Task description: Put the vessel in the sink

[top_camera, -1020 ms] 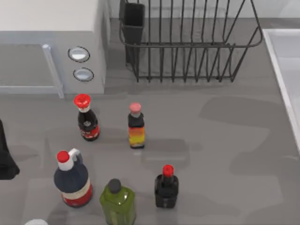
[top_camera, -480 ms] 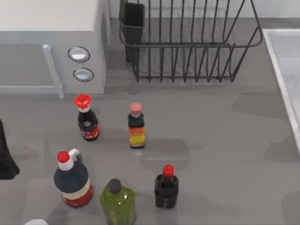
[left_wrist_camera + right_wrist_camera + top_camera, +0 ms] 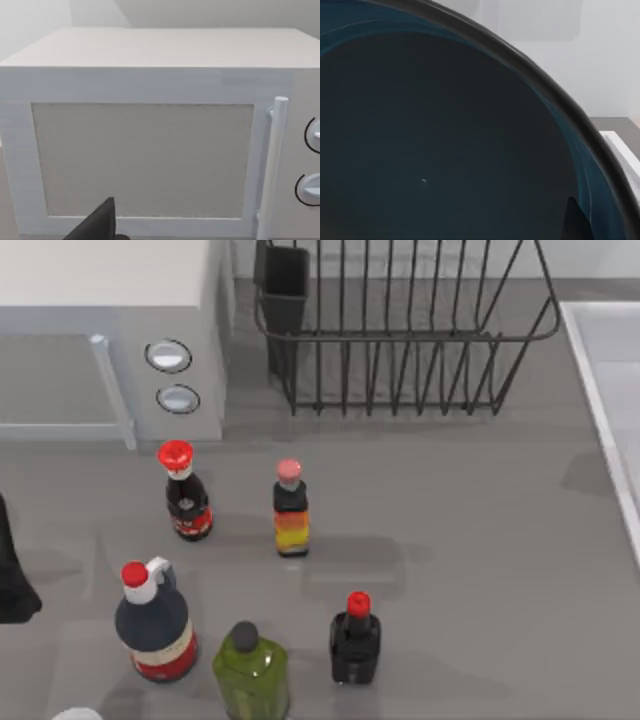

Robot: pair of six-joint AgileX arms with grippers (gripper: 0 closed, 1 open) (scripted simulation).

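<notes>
Bowl (image 3: 445, 150) looms close before right wrist camera, apparently carried toward sink (image 3: 610, 390); end effector grip: cannot tell. Next: position over basin, lower, release.

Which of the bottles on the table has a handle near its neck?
The big dark bottle with the red cap, at the table's front left. It has a white loop handle by its neck; the other four bottles have plain necks.

Grey table (image 3: 480, 540) bears five bottles (image 3: 291, 510); a microwave (image 3: 100, 330); black wire rack (image 3: 400, 340).
</notes>
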